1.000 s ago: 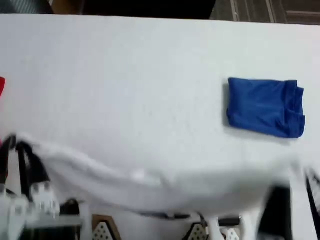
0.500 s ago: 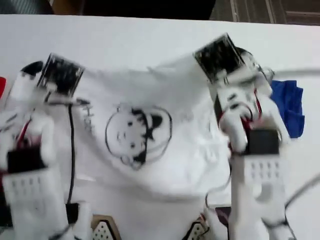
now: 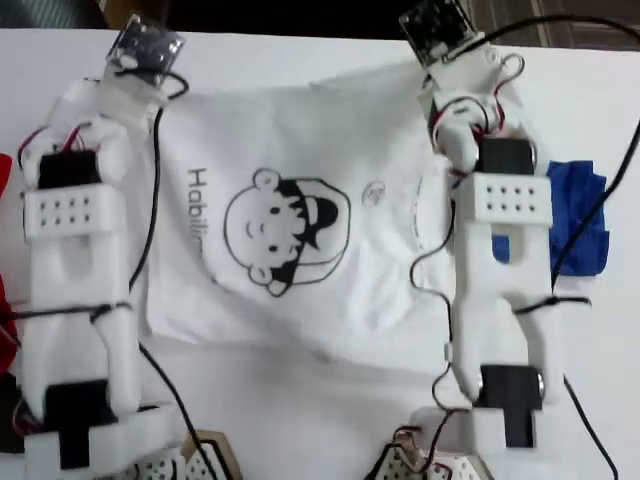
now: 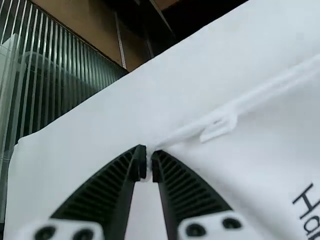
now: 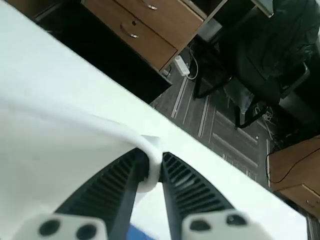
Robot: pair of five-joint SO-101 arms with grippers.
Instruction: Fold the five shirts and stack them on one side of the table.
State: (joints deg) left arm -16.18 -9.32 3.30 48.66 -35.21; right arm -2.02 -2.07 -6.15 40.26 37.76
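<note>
Shirt (image 3: 300, 130) lies spread flat, body stretching back behind & btwn them, w/ left end effector (image 4: 145, 162) & right end effector (image 5: 155, 167) each pinching one far corner.

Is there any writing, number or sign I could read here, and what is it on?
White shirt: dark lettering running beside the cartoon face; its end is cut off, so it cannot be read whole.
White shirt: a small round mark, too small to read.
Blue shirt: no print to be seen.
No numbers or signs can be made out.
</note>
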